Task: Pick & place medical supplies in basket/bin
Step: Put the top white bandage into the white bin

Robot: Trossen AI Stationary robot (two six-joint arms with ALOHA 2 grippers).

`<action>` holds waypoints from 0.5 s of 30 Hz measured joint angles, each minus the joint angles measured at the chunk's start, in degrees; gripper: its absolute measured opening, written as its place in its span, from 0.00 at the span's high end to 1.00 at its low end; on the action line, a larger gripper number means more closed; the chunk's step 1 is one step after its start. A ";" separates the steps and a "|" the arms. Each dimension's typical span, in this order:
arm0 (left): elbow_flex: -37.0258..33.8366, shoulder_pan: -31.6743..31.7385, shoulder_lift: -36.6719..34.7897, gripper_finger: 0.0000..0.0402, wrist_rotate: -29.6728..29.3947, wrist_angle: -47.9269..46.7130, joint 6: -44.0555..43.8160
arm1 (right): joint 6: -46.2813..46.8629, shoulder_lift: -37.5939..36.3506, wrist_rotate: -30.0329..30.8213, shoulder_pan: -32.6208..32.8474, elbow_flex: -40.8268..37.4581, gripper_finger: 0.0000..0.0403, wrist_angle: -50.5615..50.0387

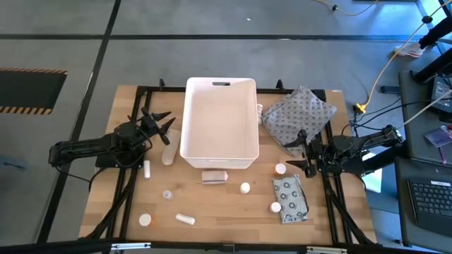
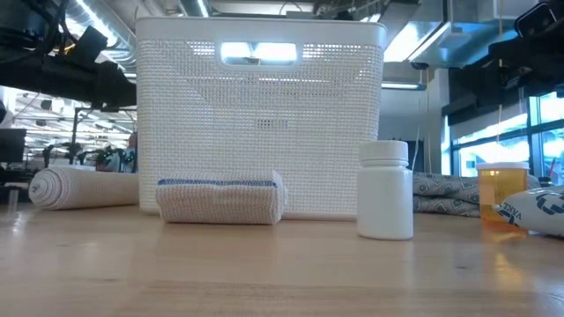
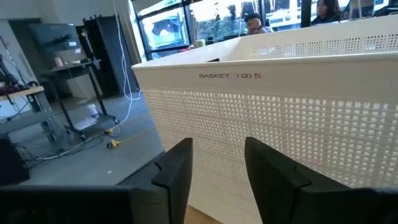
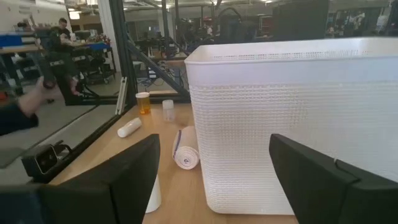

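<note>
Basket (image 1: pixel 219 144) between both arms' empty open jaws.

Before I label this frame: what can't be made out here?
- Basket floor: only the high view looks inside, where it shows plain white; the low and wrist views meet its walls.
- Print on the white bottle and orange vial: none readable in the low view, too small in the high view.
- Grey ringed packet: cut off by the low view's edge.
- Small vial: too small in the high view to tell its contents.
- Both grippers hold nothing: left gripper, right gripper.
</note>
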 joint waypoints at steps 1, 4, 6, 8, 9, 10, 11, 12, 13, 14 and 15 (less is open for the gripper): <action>-0.01 0.00 -0.01 0.65 0.00 0.00 0.03 | 0.86 -0.02 0.03 -0.02 0.00 0.24 0.00; -0.02 0.00 0.02 0.65 0.04 0.41 0.06 | 3.19 0.00 0.03 -0.02 -0.01 0.24 -0.01; 0.00 0.00 -0.01 0.65 0.10 0.83 0.07 | 3.23 -0.02 0.02 -0.02 0.00 0.24 0.00; -0.01 0.00 0.01 0.65 0.11 0.82 0.13 | 3.01 0.00 0.02 -0.02 -0.02 0.24 0.00; -0.01 -0.01 0.02 0.65 0.11 0.81 0.13 | 3.00 -0.01 0.04 -0.02 -0.02 0.24 0.00; 0.00 0.00 0.02 0.65 0.11 0.81 0.11 | 2.95 -0.02 0.18 -0.02 -0.01 0.24 -0.01; 0.00 0.00 0.02 0.65 0.11 0.82 0.11 | 2.83 0.00 0.64 -0.01 -0.01 0.24 -0.01; 0.00 0.00 0.02 0.65 0.11 0.81 0.12 | 2.79 0.00 1.10 -0.02 -0.02 0.24 0.05; -0.01 0.00 0.00 0.65 0.11 0.81 0.15 | 2.79 0.00 1.73 0.00 -0.01 0.24 0.13; -0.02 0.00 -0.01 0.65 0.11 0.81 0.15 | 3.03 0.00 2.23 -0.02 0.00 0.24 0.17; -0.01 -0.02 0.01 0.65 0.11 0.83 0.15 | 3.11 0.00 2.42 -0.02 -0.02 0.24 0.19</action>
